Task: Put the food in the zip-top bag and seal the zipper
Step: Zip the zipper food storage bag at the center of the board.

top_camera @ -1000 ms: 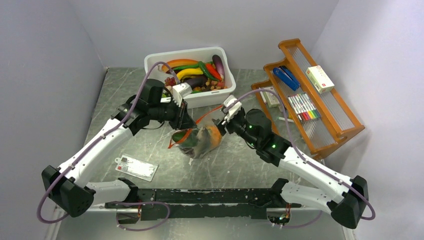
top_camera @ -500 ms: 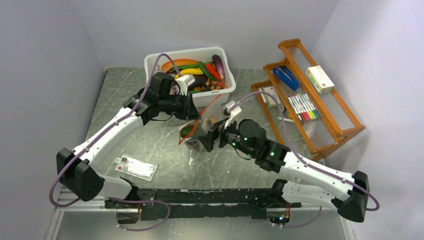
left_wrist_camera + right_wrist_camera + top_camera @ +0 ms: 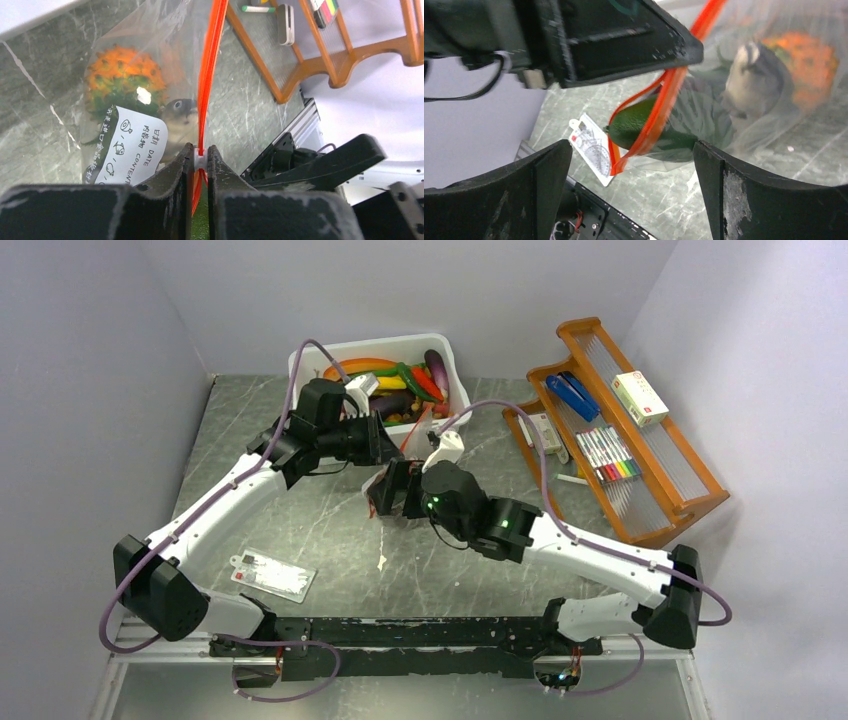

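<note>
Left wrist view, left fingers [image 3: 175, 172] clenching the orange-red zipper [image 3: 210, 60], right fingers [image 3: 544, 175] gaping wide before the zip-top bag [image 3: 165, 30], bag sitting over the table's [image 3: 330, 525] middle, carrying pineapple [image 3: 122, 75] and green piece [image 3: 639, 120], white tub [image 3: 375, 343] at far edge.

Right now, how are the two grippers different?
The left gripper is shut, pinching the zipper; the right gripper is wide open and holds nothing. The left gripper sits right at the bag's mouth edge; the right gripper only faces the bag. Both have black fingers.
</note>
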